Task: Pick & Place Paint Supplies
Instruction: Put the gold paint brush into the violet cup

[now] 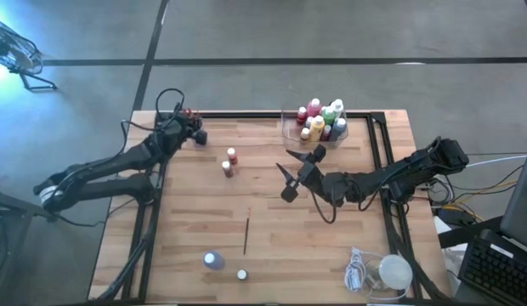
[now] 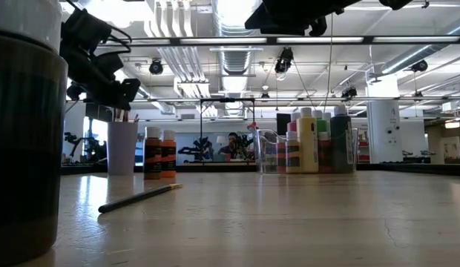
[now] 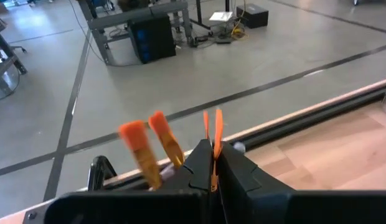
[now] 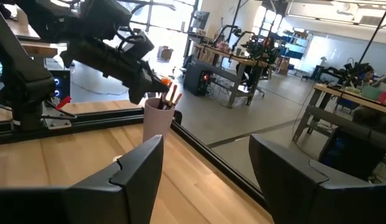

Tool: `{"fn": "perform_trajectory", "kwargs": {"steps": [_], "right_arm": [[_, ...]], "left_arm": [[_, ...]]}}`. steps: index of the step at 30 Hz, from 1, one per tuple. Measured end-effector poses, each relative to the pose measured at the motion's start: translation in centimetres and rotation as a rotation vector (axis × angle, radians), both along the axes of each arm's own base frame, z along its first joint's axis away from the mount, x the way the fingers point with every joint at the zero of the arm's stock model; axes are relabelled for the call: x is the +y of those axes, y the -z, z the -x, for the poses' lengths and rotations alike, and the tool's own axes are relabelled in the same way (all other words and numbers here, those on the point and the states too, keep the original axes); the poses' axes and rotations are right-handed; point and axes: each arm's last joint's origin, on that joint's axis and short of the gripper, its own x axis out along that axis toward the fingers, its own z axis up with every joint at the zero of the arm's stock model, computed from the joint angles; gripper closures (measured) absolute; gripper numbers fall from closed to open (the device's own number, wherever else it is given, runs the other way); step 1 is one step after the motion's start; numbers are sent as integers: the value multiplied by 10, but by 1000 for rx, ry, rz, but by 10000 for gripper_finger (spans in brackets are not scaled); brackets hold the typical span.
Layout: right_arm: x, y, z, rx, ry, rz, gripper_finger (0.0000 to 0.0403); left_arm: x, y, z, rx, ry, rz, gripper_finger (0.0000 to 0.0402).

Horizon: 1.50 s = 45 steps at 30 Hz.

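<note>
From above, the left gripper [image 1: 195, 129] sits at the table's [image 1: 187, 229] far left corner, over the purple cup [image 1: 192, 114]. The right gripper [image 1: 291, 173] hangs over the middle of the table with its fingers spread apart and nothing between them. The clear tray [image 1: 291, 129] near the far edge holds a cluster of paint bottles [image 1: 321, 119]. Two more red-brown bottles [image 1: 229, 162] stand between the cup and the table's middle. A thin paintbrush [image 1: 246, 235] lies nearer the near edge, with a blue bottle [image 1: 213, 260] and a small white bottle [image 1: 241, 274] close to that edge.

At table height, the left gripper [image 2: 119, 90] hovers just above the cup [image 2: 122, 147]; the brush [image 2: 139, 197] lies flat on the wood, and the two bottles [image 2: 160, 153] stand beside the cup. The tray's bottles [image 2: 308, 141] stand upright.

The left wrist camera shows its fingers [image 3: 199, 177] pressed together on a thin orange-bristled brush [image 3: 213, 140] (other orange brush tips [image 3: 148, 146] stick up just beside it).

The right wrist camera shows wide-open fingers [image 4: 134, 171] holding nothing, facing the cup [image 4: 158, 119] and the left gripper [image 4: 140, 87] above it.
</note>
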Motion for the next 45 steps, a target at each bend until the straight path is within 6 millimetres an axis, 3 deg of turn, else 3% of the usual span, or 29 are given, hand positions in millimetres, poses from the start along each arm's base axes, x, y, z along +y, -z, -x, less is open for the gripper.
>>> {"fn": "perform_trajectory", "kwargs": {"steps": [12, 20, 26, 33, 40, 45], "right_arm": [[0, 0, 0, 5, 0, 1, 142], [0, 1, 0, 7, 0, 2, 152], [0, 2, 0, 19, 0, 5, 168], [0, 2, 0, 19, 0, 5, 168], [0, 2, 0, 19, -1, 5, 148], [0, 2, 0, 19, 0, 5, 138]], "left_arm": [[2, 13, -3, 25, 10, 10, 379], [4, 9, -6, 41, 18, 5, 310], [5, -16, -7, 14, 19, -22, 236], [4, -56, -11, -55, 144, -42, 214], [-4, -95, -20, -205, 517, -6, 216], [-21, -109, -30, -264, 808, 30, 216]]}}
